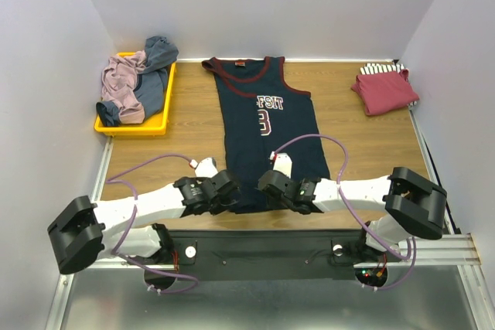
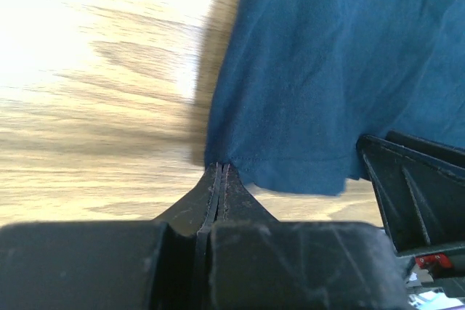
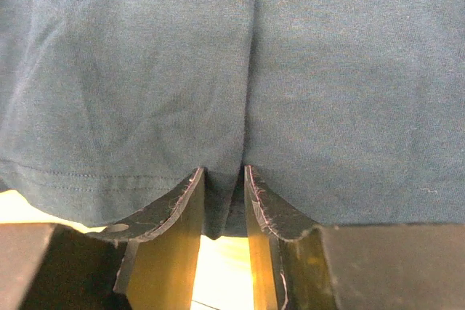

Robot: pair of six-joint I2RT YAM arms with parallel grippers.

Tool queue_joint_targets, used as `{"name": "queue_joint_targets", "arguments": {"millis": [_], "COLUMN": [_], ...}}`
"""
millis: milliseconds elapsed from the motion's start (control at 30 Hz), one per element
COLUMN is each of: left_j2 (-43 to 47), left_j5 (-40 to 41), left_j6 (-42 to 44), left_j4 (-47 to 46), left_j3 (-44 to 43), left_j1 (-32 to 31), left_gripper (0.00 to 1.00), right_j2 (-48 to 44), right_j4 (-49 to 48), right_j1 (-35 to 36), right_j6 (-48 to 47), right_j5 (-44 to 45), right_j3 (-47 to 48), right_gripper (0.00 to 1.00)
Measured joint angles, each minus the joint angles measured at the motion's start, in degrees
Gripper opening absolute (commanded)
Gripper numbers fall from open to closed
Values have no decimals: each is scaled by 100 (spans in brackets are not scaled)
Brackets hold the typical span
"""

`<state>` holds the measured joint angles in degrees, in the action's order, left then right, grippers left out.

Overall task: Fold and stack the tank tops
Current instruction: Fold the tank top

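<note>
The navy jersey (image 1: pixel 267 133) with maroon trim and white lettering lies flat in the middle of the wooden table, its hem toward me. My left gripper (image 1: pixel 234 192) is at the hem's left corner. In the left wrist view it (image 2: pixel 219 168) is shut on the edge of the jersey (image 2: pixel 327 70). My right gripper (image 1: pixel 265 182) is at the hem near its middle. In the right wrist view it (image 3: pixel 223 178) is shut on a fold of the jersey (image 3: pixel 145 70). A dark red top (image 1: pixel 384 92) lies folded on a striped one (image 1: pixel 380 69) at the far right.
A yellow tray (image 1: pixel 135 130) at the far left holds a crumpled mauve top (image 1: pixel 120 83) and a grey-blue top (image 1: pixel 158 56). White walls close in the table on the left, back and right. The two arms lie close together along the near edge.
</note>
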<state>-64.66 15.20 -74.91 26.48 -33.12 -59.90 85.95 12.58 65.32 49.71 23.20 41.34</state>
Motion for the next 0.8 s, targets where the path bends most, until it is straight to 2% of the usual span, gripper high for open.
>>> {"name": "queue_joint_targets", "arguments": {"millis": [133,233,400,500,667,800], "left_j2": [385,494,645,697,581,83], "left_j5": [-76,-103,-11,42,9,-243], "left_j6": [-24,-9,221,590,1408,1849], "left_j4": [120,205,588,629,323,-267], "left_j3": [160,166,-92,-452,-1032,-1296], "left_j1": [188,254,433,841,1504,1578], "left_gripper": [18,21,22,22,21,17], "right_j2": [0,-4,-9,46,448,570], "right_j4": [-26,-33,-68,-103,-345,-452], "right_j1": [0,0,7,63,238,280], "right_j6": [-2,-4,-9,-4,0,0], "right_j5": [-26,-72,-229,-315,-529,-632], "right_j3": [-9,-9,-7,42,363,474], "right_gripper": [35,35,35,35,35,36]}}
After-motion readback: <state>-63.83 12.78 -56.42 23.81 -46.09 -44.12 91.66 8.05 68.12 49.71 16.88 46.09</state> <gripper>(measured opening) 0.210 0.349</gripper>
